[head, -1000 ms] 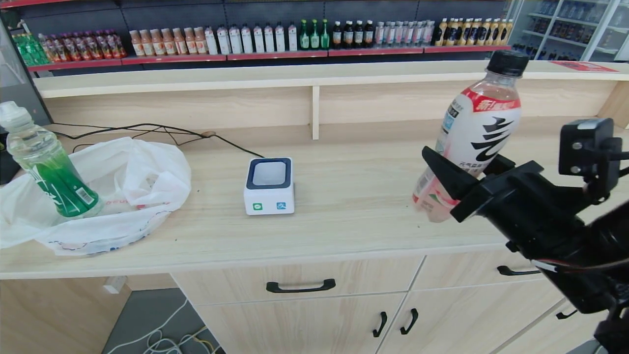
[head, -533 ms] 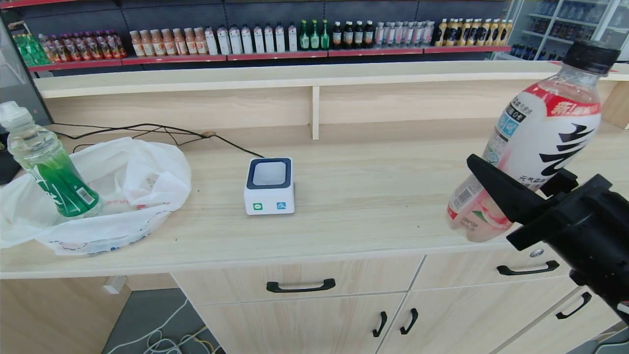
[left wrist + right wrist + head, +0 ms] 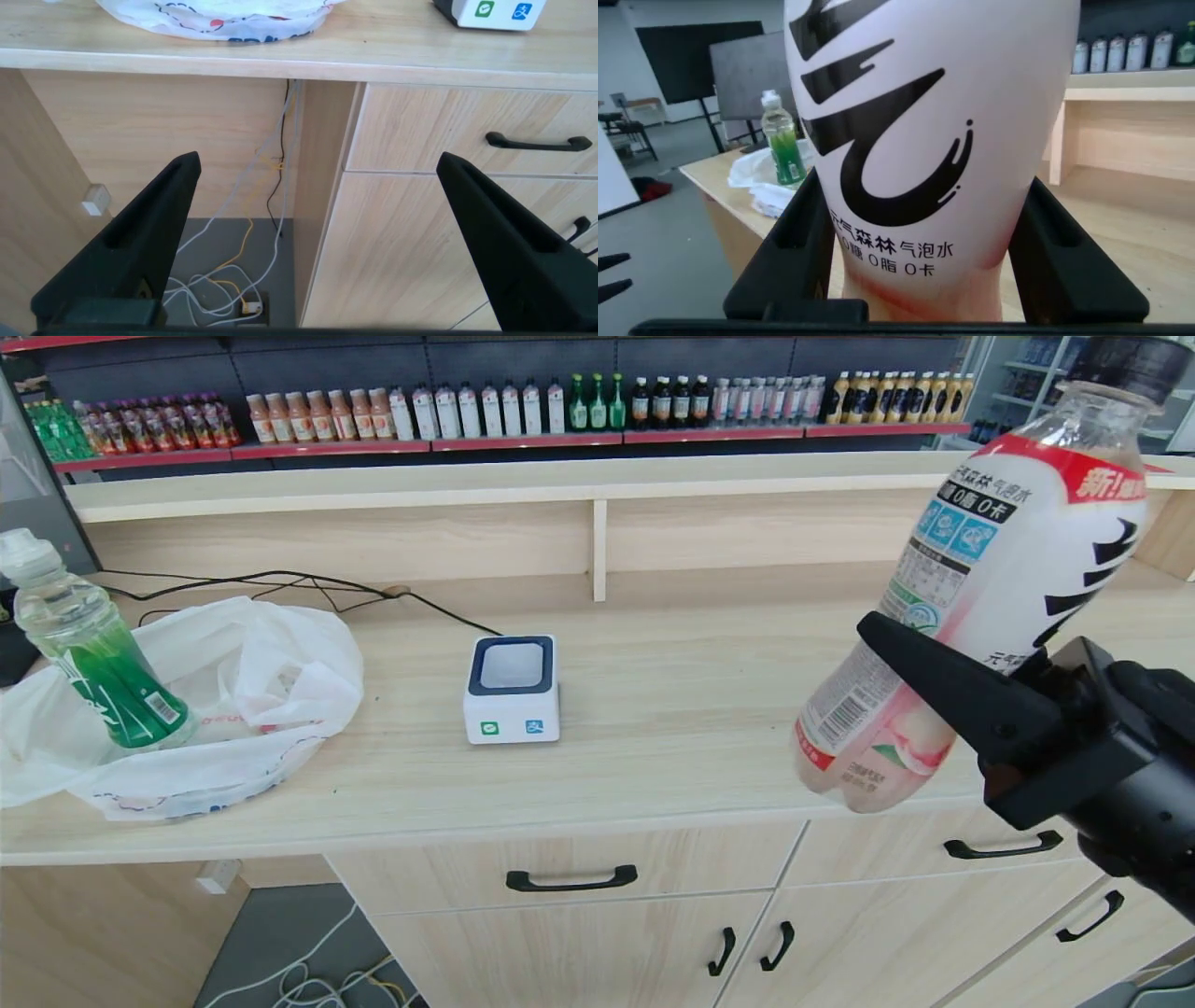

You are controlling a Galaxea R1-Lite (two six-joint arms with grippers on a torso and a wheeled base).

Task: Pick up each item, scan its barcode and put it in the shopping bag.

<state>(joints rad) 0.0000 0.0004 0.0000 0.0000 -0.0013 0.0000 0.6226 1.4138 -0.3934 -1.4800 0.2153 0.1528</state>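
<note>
Right gripper (image 3: 926, 219) clamped on the pink-and-white bottle (image 3: 990, 551) — held tilted above the counter's (image 3: 672, 709) right front edge, well apart from the scanner (image 3: 512, 689). Left gripper (image 3: 318, 168) spread wide, empty (above countertop height).

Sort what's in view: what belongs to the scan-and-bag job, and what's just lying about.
Job:
white-labelled bottle, held in the right gripper
barcode scanner
shopping bag
green bottle, resting in the bag

Lying about:
black cable on the counter
shelf bottles behind
drawer handle below
</note>
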